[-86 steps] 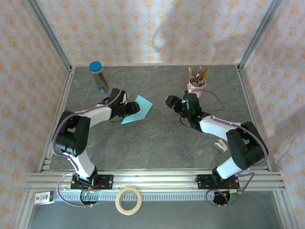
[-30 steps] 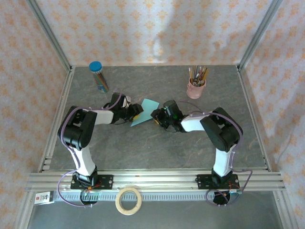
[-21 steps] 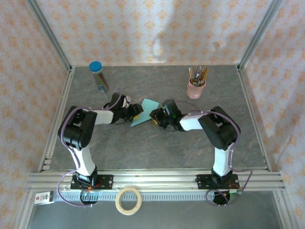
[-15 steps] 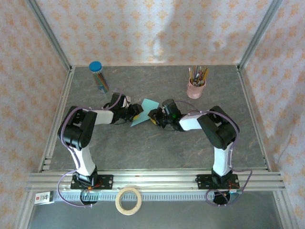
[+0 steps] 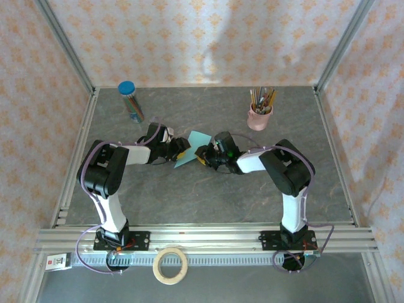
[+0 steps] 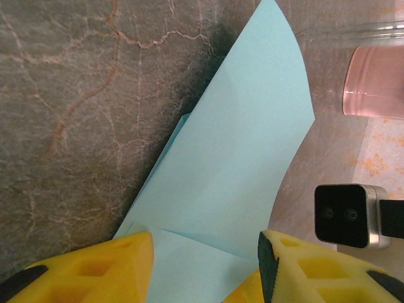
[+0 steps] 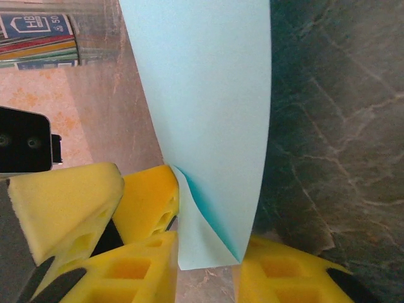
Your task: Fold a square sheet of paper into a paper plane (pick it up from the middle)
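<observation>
The square sheet of paper is light turquoise, folded and creased, and held tilted above the grey table between my two grippers. My left gripper grips its near-left end: in the left wrist view the bowed sheet spans the gap between the yellow fingers. My right gripper is at the sheet's right corner. In the right wrist view the curled corner hangs between the yellow fingers, whose jaws still stand apart. The paper plane is out of view.
A pink cup of pencils stands back right. A clear tube with a blue cap stands back left. A tape roll lies in front of the rail. Metal frame posts edge the table.
The right arm swung in from beside the pencil cup to the paper. Over the last second it has edged left onto the corner and its jaws have narrowed. The left arm has stayed put.
</observation>
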